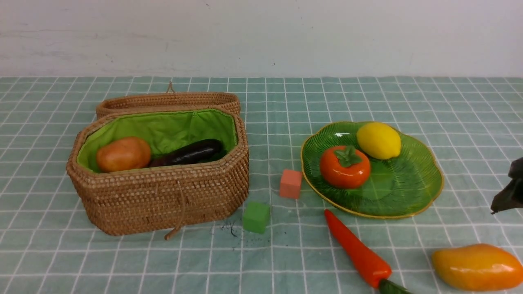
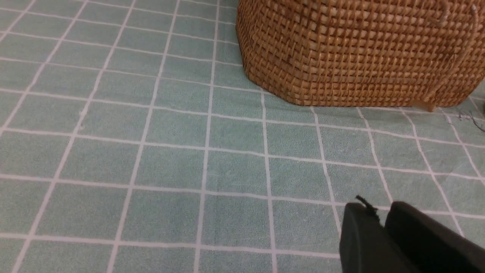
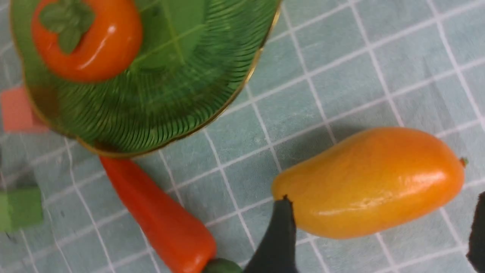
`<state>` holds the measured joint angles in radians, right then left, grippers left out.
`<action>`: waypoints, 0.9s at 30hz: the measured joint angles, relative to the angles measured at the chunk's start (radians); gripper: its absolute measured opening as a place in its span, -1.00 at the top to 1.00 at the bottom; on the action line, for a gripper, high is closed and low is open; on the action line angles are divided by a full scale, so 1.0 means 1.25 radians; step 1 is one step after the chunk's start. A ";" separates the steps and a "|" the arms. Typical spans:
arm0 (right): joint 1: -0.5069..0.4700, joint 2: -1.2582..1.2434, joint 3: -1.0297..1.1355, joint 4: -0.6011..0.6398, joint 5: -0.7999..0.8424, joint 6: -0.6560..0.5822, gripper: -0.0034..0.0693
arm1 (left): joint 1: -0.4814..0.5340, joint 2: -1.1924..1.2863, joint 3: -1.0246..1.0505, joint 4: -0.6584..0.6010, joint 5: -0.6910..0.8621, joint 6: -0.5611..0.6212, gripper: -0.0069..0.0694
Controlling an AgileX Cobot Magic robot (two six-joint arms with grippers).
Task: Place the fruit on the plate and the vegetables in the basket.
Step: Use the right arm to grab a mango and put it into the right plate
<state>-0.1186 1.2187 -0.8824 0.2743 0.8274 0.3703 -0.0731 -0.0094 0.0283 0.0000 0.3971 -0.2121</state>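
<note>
Mango (image 3: 367, 182) lies on the table at the plate's (image 1: 425, 196) five o'clock, below the wide-spread right end effector (image 3: 379, 235), and its glossy skin might squirt free if the jaws close off-centre.

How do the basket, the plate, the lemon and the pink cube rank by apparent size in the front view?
1. basket, largest
2. plate
3. lemon
4. pink cube, smallest

All four lie at a similar depth on the table, so nearness does not upset this order.
</note>
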 joint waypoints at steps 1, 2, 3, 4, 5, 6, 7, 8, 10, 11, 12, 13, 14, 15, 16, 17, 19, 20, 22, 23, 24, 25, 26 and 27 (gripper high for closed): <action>0.000 0.004 0.000 -0.003 0.000 0.053 -0.93 | 0.000 0.000 0.000 0.000 0.000 0.000 0.58; 0.000 0.017 0.000 -0.012 -0.006 0.222 -0.96 | 0.000 0.000 0.000 0.000 0.000 0.000 0.57; 0.000 0.023 0.000 -0.018 -0.015 0.280 -0.96 | 0.000 0.000 0.000 0.000 0.000 0.000 0.57; 0.000 0.031 0.000 -0.028 -0.026 0.331 -0.95 | 0.000 0.000 0.000 0.000 0.000 0.000 0.57; 0.000 0.037 0.000 -0.035 -0.033 0.375 -0.94 | 0.000 0.000 0.000 0.000 0.000 0.000 0.56; 0.000 0.048 0.000 -0.046 -0.044 0.420 -0.92 | 0.000 0.000 0.000 0.000 0.000 0.000 0.56; 0.000 0.061 0.000 -0.055 -0.051 0.457 -0.89 | 0.000 0.000 0.000 0.000 0.000 0.000 0.56; 0.000 0.072 0.000 -0.061 -0.052 0.482 -0.87 | 0.000 0.000 0.000 0.000 0.000 0.000 0.55; 0.000 0.107 0.000 -0.063 -0.047 0.529 -0.82 | 0.000 0.000 0.000 0.000 0.000 0.000 0.55; 0.000 0.111 0.000 -0.063 -0.046 0.532 -0.82 | 0.000 0.000 0.000 0.000 0.000 0.000 0.55; 0.000 0.136 0.000 -0.056 -0.041 0.547 -0.79 | 0.000 0.000 0.000 0.000 0.000 0.000 0.54; 0.000 0.162 -0.001 -0.045 -0.038 0.552 -0.78 | 0.000 0.000 0.000 0.000 0.000 0.000 0.53; 0.000 0.174 -0.001 -0.036 -0.038 0.554 -0.78 | 0.000 0.000 0.000 0.000 0.000 0.000 0.53; 0.000 0.198 -0.002 -0.024 -0.039 0.556 -0.78 | 0.000 0.000 0.000 0.000 0.000 0.000 0.53; 0.000 0.217 -0.002 -0.014 -0.044 0.557 -0.78 | 0.000 0.000 0.000 0.000 0.000 0.000 0.52; 0.000 0.220 -0.002 -0.012 -0.044 0.557 -0.78 | 0.000 0.000 0.000 0.000 0.000 0.000 0.52; 0.000 0.264 -0.003 0.007 -0.061 0.557 -0.78 | 0.000 0.000 0.000 0.000 0.000 0.000 0.52; 0.000 0.275 -0.003 0.009 -0.068 0.557 -0.78 | 0.000 0.000 0.000 0.000 0.000 0.000 0.52; 0.000 0.294 -0.005 0.011 -0.073 0.557 -0.78 | 0.000 0.000 0.000 0.000 0.000 0.000 0.52; 0.000 0.304 -0.006 0.011 -0.075 0.557 -0.78 | 0.000 0.000 0.000 0.000 0.000 0.000 0.51; 0.000 0.324 -0.008 0.010 -0.079 0.557 -0.78 | 0.000 0.000 0.000 0.000 0.000 0.000 0.51; 0.000 0.336 -0.011 0.006 -0.086 0.557 -0.78 | 0.000 0.000 0.000 0.000 0.000 0.000 0.50; 0.000 0.338 -0.012 0.006 -0.085 0.557 -0.78 | 0.000 0.000 0.000 0.000 0.000 0.000 0.50; 0.000 0.352 -0.016 0.000 -0.090 0.557 -0.78 | 0.000 0.000 0.000 0.000 0.000 0.000 0.50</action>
<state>-0.1186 1.6592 -0.9029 0.2741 0.7154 1.0659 -0.0731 -0.0094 0.0283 0.0000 0.3971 -0.2121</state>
